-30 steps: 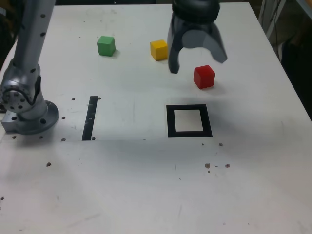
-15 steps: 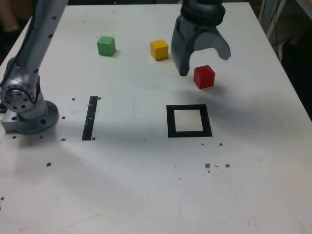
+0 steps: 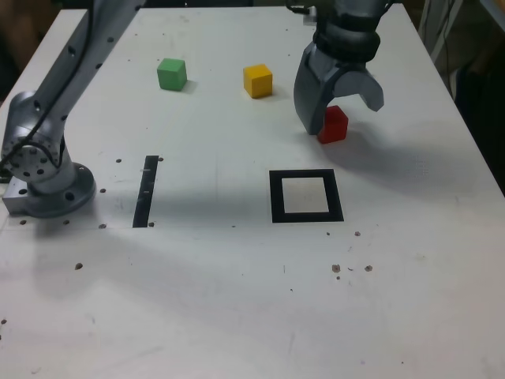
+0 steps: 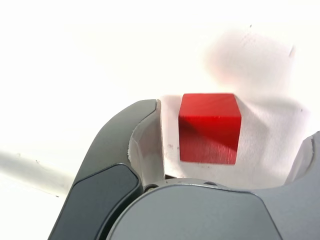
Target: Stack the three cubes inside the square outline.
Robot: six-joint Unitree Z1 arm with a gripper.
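Observation:
My gripper (image 3: 345,115) hangs open over the red cube (image 3: 335,125), one finger on each side and neither touching it. The wrist view shows the red cube (image 4: 209,127) resting on the white table inside the open gripper (image 4: 235,120), a little nearer one curved grey finger (image 4: 137,145) than the other. The yellow cube (image 3: 258,80) and the green cube (image 3: 171,73) stand apart toward the back, on the exterior view's left of the gripper. The square outline (image 3: 276,197), black with a white centre, lies nearer the front than the red cube and holds nothing.
A narrow black strip (image 3: 146,189) lies on the table at the exterior view's left of the outline. The arm's round grey base (image 3: 47,185) stands at the left edge. Small dark specks dot the white tabletop (image 3: 237,300).
The gripper has moved toward the exterior view's right and come down, from beside the red cube to astride it. The cubes have not moved.

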